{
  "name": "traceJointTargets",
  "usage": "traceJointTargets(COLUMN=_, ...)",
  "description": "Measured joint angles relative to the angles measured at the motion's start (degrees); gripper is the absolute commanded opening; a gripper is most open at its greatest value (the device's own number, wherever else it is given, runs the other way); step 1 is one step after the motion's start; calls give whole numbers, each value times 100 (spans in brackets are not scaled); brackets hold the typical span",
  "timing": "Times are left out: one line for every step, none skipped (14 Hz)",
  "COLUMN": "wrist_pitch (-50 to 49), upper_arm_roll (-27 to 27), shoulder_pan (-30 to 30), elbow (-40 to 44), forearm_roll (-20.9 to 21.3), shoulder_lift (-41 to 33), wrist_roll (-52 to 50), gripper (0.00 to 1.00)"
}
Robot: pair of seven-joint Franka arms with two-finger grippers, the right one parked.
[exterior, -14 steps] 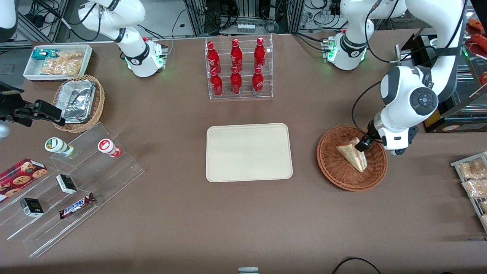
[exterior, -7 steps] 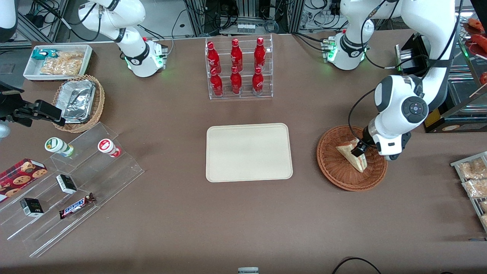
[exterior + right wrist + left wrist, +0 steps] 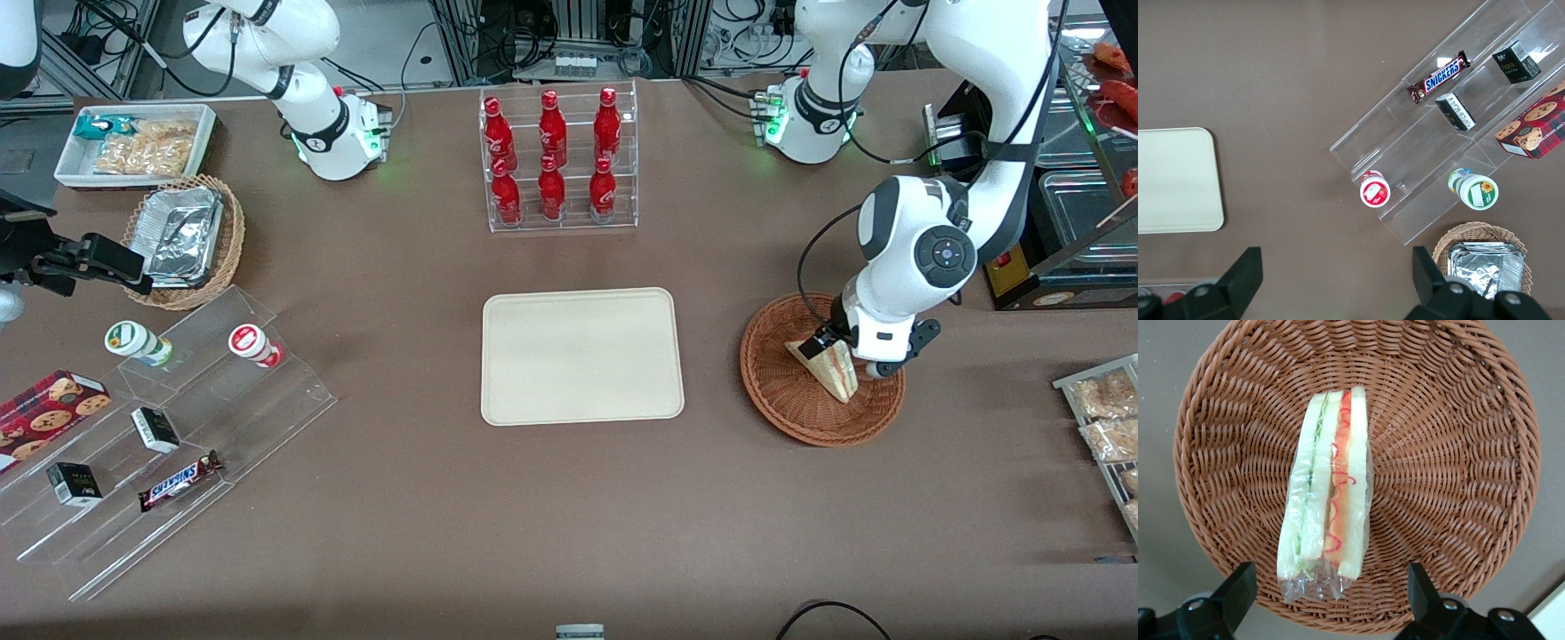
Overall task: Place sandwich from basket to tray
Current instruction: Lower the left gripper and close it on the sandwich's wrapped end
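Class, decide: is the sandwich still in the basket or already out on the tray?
In. The sandwich lies in the basket; the open end effector hangs above it, and the tray holds nothing.

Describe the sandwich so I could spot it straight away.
Find the cream tray in the middle of the table, then look toward the working arm's end for the round reddish-brown basket. The sandwich lies in it, right under the open claw. It is the only thing in that basket: a clear-wrapped wedge of pale bread with red and green filling.
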Motion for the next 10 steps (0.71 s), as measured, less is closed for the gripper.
traceJointTargets(wrist_pitch=1, upper_arm_roll=1, shoulder_pan=0, elbow=-1, forearm_roll=0, shoulder_lift=15, wrist_roll=3, gripper=100)
traceJointTargets(wrist_pitch=31, upper_arm_roll=2, shoulder_pan=0, elbow=-1, forearm_roll=0, shoulder_lift=44, wrist_roll=3, gripper=100)
traceJointTargets(wrist_pitch=102, upper_arm_roll=7, shoulder_pan=1, elbow=-2, forearm_roll=0, shoulder_lift=90, wrist_roll=3, gripper=100)
traceJointTargets(wrist_pitch=158, upper_arm_roll=21, shoulder_pan=3, elbow=-2, forearm_roll=0, shoulder_lift=147, wrist_roll=3, gripper=98)
traceJointTargets(wrist_pitch=192, upper_arm_roll=34, shoulder_pan=10, elbow=-2, forearm_roll=0, shoulder_lift=198, wrist_roll=3, gripper=79)
traceJointTargets(wrist_pitch=208, upper_arm_roll=47, shoulder_pan=14, elbow=-2, forearm_roll=0, shoulder_lift=245, wrist_roll=3, gripper=56)
traceJointTargets(wrist_pitch=220, upper_arm_roll=54, shoulder_pan=15, elbow=-2, forearm_roll=0, shoulder_lift=275, wrist_roll=3, gripper=39)
traceJointTargets(wrist_pitch=225, upper_arm_roll=58, shoulder_pan=15, elbow=-2, forearm_roll=0, shoulder_lift=292, wrist_roll=3, gripper=23)
traceJointTargets(wrist_pitch=225, upper_arm_roll=58, shoulder_pan=15, elbow=-2, forearm_roll=0, shoulder_lift=306, wrist_roll=3, gripper=12)
traceJointTargets(wrist_pitch=225, upper_arm_roll=58, shoulder_pan=15, elbow=-2, forearm_roll=0, shoulder_lift=322, wrist_roll=3, gripper=4)
